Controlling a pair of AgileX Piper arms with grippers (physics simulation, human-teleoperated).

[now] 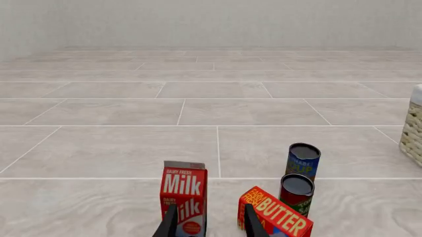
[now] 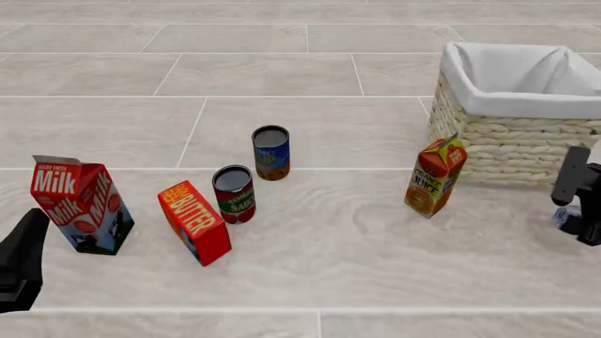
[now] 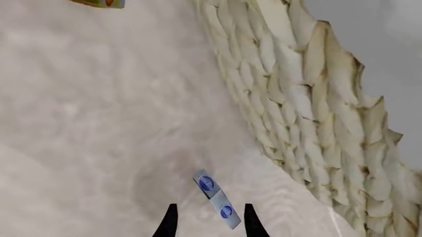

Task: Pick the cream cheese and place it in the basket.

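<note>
The cream cheese [image 3: 216,198], a small flat light-blue and white box with round blue marks, lies on the floor close to the basket's woven wall [image 3: 310,113]. My right gripper [image 3: 210,207] is open, one finger on each side of the box's near end, neither touching it. The front view shows the cream cheese [image 2: 564,217] as a pale blue patch beside my right gripper [image 2: 576,208], in front of the basket [image 2: 507,134]. My left gripper [image 2: 33,229] is open and empty at the near left, beside the milk carton [image 2: 80,204].
An orange juice carton [image 2: 434,176] leans just left of the basket. A red butter box [image 2: 194,222], a red can [image 2: 233,193] and a blue can [image 2: 270,152] stand at middle left. In the left wrist view the milk carton [image 1: 185,195] and butter box [image 1: 277,215] are just ahead of the fingers.
</note>
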